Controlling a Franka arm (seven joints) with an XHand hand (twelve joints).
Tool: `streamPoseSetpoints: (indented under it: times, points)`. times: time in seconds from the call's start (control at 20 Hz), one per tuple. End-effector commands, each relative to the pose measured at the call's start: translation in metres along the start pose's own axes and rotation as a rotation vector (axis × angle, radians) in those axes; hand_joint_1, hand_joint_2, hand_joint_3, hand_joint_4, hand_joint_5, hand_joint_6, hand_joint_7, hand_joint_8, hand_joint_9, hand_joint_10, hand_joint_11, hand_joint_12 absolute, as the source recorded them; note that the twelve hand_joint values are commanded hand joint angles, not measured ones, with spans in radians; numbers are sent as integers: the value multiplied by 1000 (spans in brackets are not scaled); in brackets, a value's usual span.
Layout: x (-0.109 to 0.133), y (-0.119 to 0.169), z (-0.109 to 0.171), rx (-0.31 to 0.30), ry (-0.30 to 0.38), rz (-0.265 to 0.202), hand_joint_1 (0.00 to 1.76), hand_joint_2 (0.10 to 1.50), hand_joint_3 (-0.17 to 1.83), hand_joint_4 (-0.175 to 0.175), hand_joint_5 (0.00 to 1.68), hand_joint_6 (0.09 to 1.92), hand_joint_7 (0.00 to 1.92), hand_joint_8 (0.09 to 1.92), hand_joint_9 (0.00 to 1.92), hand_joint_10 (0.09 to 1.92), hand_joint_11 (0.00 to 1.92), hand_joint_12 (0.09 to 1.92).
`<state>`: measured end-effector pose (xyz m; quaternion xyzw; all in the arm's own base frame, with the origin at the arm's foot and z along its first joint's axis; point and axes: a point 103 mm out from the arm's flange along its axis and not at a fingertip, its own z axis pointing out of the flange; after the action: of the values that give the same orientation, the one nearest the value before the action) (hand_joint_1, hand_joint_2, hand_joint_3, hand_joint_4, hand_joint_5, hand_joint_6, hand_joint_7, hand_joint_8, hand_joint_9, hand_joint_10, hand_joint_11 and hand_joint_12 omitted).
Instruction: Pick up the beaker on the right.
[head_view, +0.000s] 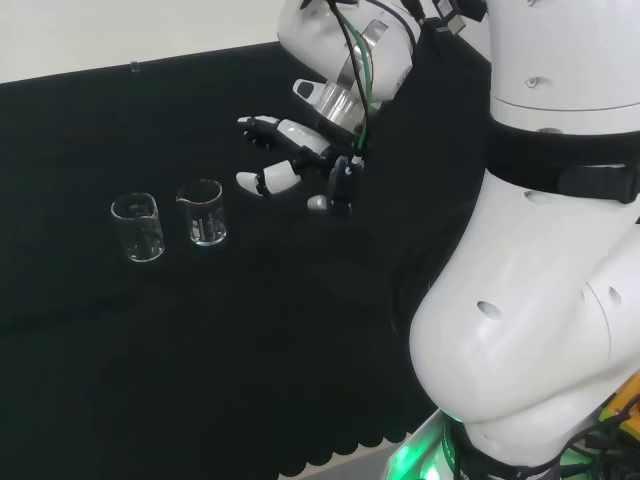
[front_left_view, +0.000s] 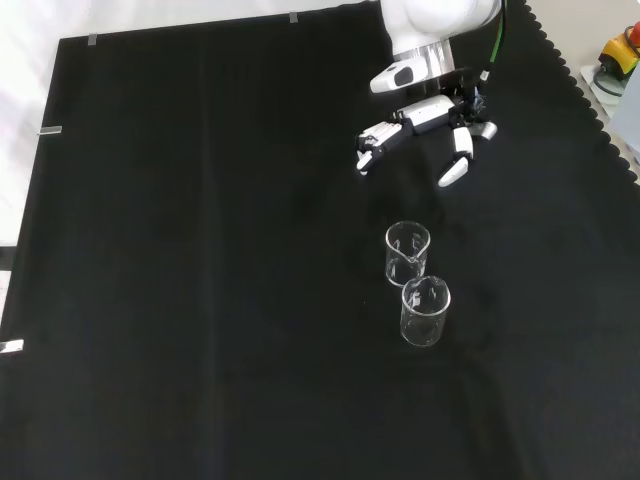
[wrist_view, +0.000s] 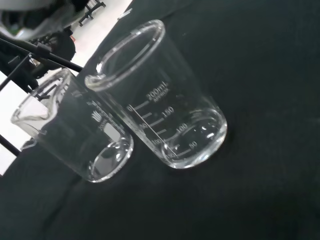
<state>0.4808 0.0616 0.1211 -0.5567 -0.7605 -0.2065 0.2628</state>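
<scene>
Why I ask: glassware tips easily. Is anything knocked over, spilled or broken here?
Nothing stands out. Both beakers stand upright and look empty and whole on the cloth; the hand hovers open, apart from them.

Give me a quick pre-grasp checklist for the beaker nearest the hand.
1. Hand open, fingers spread and holding nothing: ok.
2. Near beaker upright on the cloth: ok.
3. Near beaker looks empty: ok.
4. Gap between the near beaker and the far beaker: narrow in the head view, apart though; room for fingers: cannot tell.
5. Hand lined up with the near beaker: not ok; in the front view it hangs up and right of the beaker.
6. Path from hand to beaker free of other things: ok.
</scene>
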Motion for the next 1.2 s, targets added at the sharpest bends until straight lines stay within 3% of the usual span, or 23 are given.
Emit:
streamPoseSetpoints:
  times: [0.05, 0.3, 0.45, 0.75, 1.2]
  points:
    - [-13, 0, 8, -8, 5, -10, 766, 398, 985, -135, 256, 87, 153, 802, 224, 905, 45, 1455]
    - [-24, 8, 30, 11, 3, -12, 766, 397, 985, -135, 256, 87, 154, 802, 225, 905, 46, 1455]
    - [-39, 9, 42, -18, 20, 21, 766, 397, 984, -135, 256, 87, 154, 802, 225, 905, 46, 1455]
    - [-31, 24, 67, 20, 21, 6, 765, 397, 984, -135, 256, 87, 155, 802, 226, 905, 47, 1455]
    - [-15, 37, 64, 44, 36, 0, 765, 397, 983, -135, 256, 87, 156, 803, 228, 905, 48, 1456]
